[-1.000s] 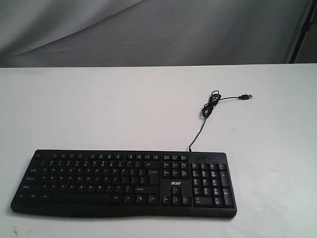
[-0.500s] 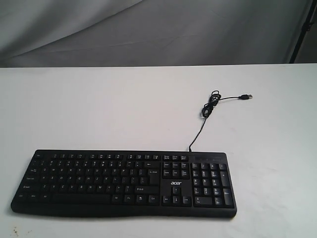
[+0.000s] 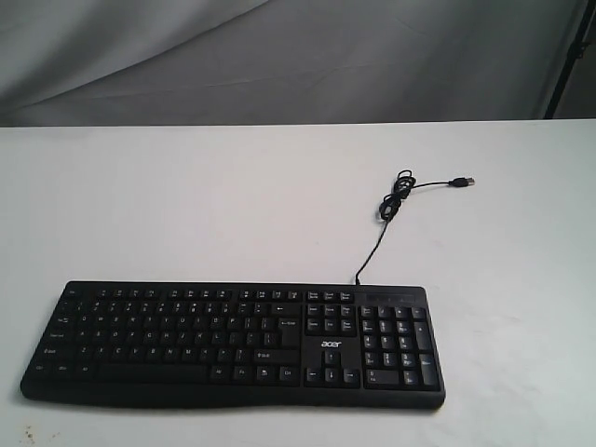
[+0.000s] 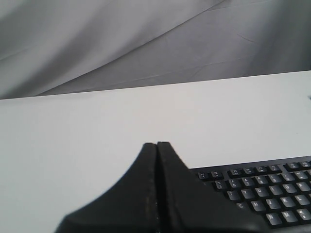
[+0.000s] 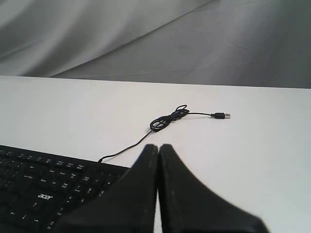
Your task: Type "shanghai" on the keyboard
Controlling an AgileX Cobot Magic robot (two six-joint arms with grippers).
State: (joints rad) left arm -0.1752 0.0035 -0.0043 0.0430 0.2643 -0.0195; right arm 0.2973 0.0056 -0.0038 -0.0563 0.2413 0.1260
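Observation:
The black keyboard (image 3: pixel 233 343) with white legends and an acer logo lies flat near the front edge of the white table (image 3: pixel 186 205). Its thin cable (image 3: pixel 391 209) runs back to a small coil and ends in a loose USB plug (image 3: pixel 463 182). Neither arm shows in the exterior view. In the left wrist view my left gripper (image 4: pixel 157 144) is shut and empty, with the keyboard (image 4: pixel 262 191) beside it. My right gripper (image 5: pixel 158 146) is shut and empty too, near the keyboard's number-pad end (image 5: pixel 43 187), with the cable (image 5: pixel 167 118) beyond.
A grey cloth backdrop (image 3: pixel 279 56) hangs behind the table's far edge. A dark stand leg (image 3: pixel 570 56) shows at the back right corner. Small specks mark the table near the front left edge (image 3: pixel 30 434).

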